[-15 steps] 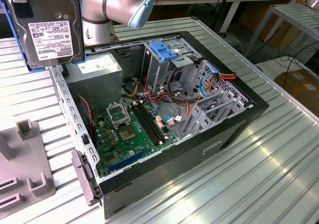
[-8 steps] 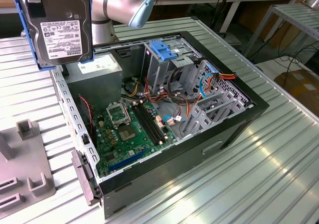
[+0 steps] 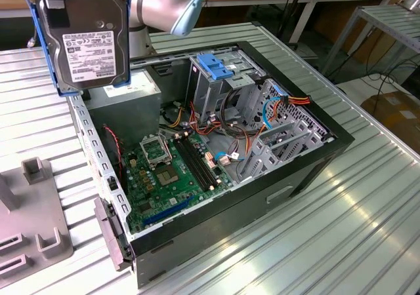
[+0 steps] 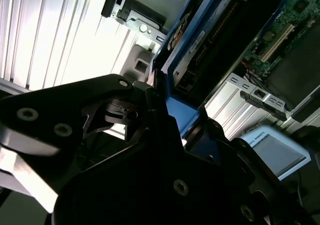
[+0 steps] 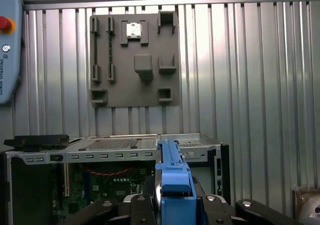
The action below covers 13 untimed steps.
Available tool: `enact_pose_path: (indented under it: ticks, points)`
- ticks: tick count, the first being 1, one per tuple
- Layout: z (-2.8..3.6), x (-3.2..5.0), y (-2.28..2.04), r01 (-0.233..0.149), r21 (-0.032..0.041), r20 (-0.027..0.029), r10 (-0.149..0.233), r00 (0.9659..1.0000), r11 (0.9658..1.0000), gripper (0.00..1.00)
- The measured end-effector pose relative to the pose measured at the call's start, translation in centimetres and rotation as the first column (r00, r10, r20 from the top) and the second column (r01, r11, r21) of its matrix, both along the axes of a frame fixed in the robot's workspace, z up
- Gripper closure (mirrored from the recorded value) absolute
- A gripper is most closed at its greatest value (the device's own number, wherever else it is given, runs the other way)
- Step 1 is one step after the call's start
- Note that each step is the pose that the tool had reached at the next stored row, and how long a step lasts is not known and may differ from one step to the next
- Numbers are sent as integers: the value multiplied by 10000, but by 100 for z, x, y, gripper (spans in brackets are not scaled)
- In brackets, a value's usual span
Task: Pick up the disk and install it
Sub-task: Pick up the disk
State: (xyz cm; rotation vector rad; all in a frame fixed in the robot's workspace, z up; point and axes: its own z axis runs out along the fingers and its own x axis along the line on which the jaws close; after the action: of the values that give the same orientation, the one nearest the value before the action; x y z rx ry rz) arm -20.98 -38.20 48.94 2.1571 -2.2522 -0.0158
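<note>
The claw (image 5: 174, 207) is clamped across the thickness of the disk (image 3: 85, 42). It holds the disk upright in the air over the far corner of the open computer case (image 3: 308, 170), at the exterior view's left. I judge this to be mid-carry. Installing calls for lining the rails up with the drive cage (image 3: 220, 78).

Ribbed metal table (image 3: 354, 229), open black computer case (image 3: 262, 203) resting on it, grey slotted fixture plate (image 3: 26, 219) beside the case
</note>
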Motion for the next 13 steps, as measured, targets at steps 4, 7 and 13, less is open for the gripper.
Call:
enact_pose_path:
  ticks: [4,7,13]
  points:
    - [-6,135,-8,1,0,-8,-1,10000,10000,63]
    - [-10,251,-14,1,0,-15,-1,10000,10000,63]
    - [-16,362,-59,8,1,-19,-8,10000,10000,63]
